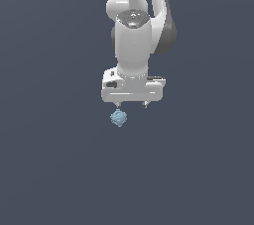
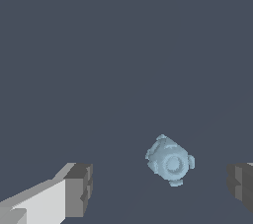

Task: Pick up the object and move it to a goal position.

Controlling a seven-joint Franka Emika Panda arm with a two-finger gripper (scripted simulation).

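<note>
From the exterior view, our gripper (image 1: 131, 104) hovers just above the object (image 1: 118, 118), which sits toward that view's left. In the wrist view, fingers (image 2: 79, 188) spread wide and empty, object (image 2: 170, 161) between them. We judge we're approaching: descend, then close.

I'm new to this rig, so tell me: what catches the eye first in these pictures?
The white gripper hangs open in the middle of the exterior view against a plain dark ground. The small pale-blue knobbly object sits just below its finger on the exterior view's left; the wrist view shows it between the spread fingers, untouched.
</note>
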